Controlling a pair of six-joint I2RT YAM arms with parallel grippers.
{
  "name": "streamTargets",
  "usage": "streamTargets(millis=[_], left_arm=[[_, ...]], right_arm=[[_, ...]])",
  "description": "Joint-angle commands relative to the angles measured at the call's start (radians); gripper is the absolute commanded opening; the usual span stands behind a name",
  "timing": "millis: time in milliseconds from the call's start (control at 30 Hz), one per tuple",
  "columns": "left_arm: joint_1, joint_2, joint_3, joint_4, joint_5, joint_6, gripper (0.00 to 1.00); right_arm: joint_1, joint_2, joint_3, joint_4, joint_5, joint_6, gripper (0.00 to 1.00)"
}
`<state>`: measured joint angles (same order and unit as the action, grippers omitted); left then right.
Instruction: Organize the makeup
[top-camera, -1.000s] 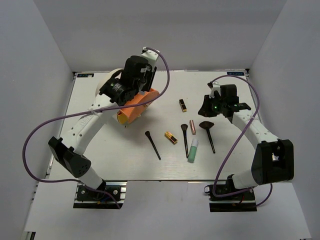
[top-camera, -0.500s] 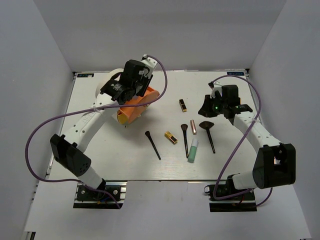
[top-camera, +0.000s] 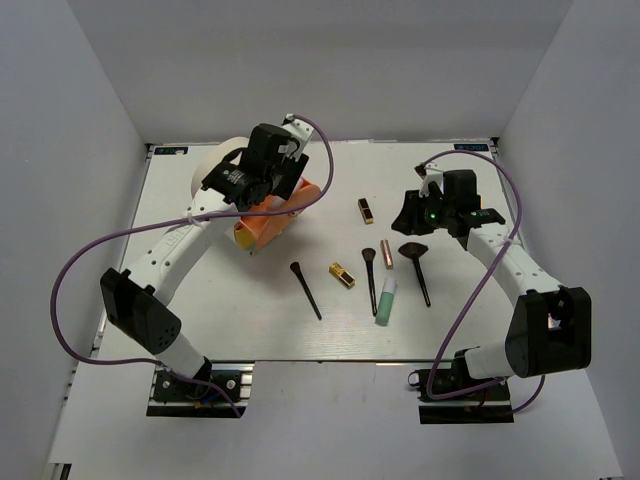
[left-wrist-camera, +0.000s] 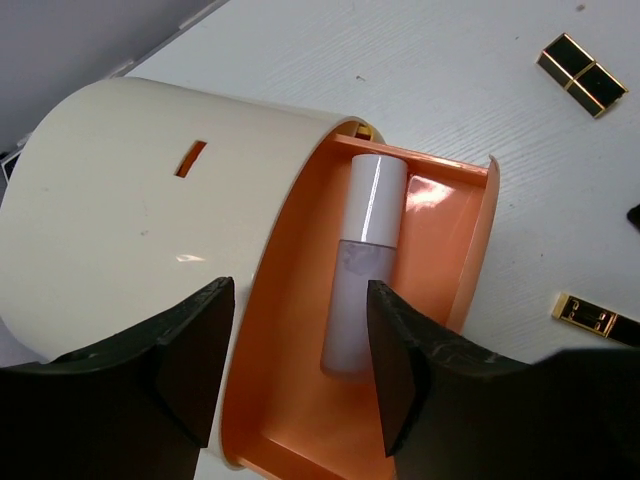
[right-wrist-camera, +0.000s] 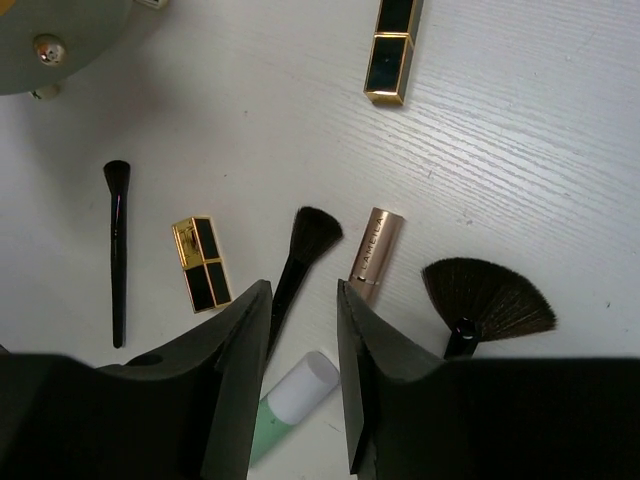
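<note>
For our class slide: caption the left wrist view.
Open left gripper above a lavender tube in the orange tray of the cream cylinder.

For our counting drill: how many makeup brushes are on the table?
3: thin black round brush leftmost, fluffy black brush in the middle, black fan brush rightmost. None seems hidden.

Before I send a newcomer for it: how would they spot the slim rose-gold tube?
Look at the right half of the white table. Between the round-tipped black brush and the fan-shaped black brush lies the slim rose-gold tube, the only pinkish metallic piece there.
</note>
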<state>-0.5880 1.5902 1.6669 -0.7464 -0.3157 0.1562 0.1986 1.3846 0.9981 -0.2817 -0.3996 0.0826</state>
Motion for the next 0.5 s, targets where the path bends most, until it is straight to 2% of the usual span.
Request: streamTargets(millis=[0, 233, 333, 367, 467], left_arm=[[0.005, -0.056, 0.025, 0.018, -0.023, -0.003, 0.66], [0.005, -0.068, 0.089, 0.024, -0.045, -0.023, 0.63], [0.005, -0.096, 0.142, 0.041, -0.054, -0.049, 0.53], [0.005, -0.107, 0.151, 0.042, -0.054, -0.072, 0.43], [0.005, -0.165, 0.145, 0.048, -0.037, -0.134, 0.24]], right_arm=[[0.004, -0.016, -0.018, 0.033, -0.039, -0.021, 0.4], [0.004, -0.015, -0.021, 0.003, -0.12, -0.078, 0.4], [0.004, -0.013, -0.023, -0.027, -0.23, -0.246, 0.35], [0.005, -0.015, -0.023, -0.049, -0.249, -0.283, 0.3], [0.009, -0.007, -0.009, -0.133, -0.338, -0.47, 0.2]])
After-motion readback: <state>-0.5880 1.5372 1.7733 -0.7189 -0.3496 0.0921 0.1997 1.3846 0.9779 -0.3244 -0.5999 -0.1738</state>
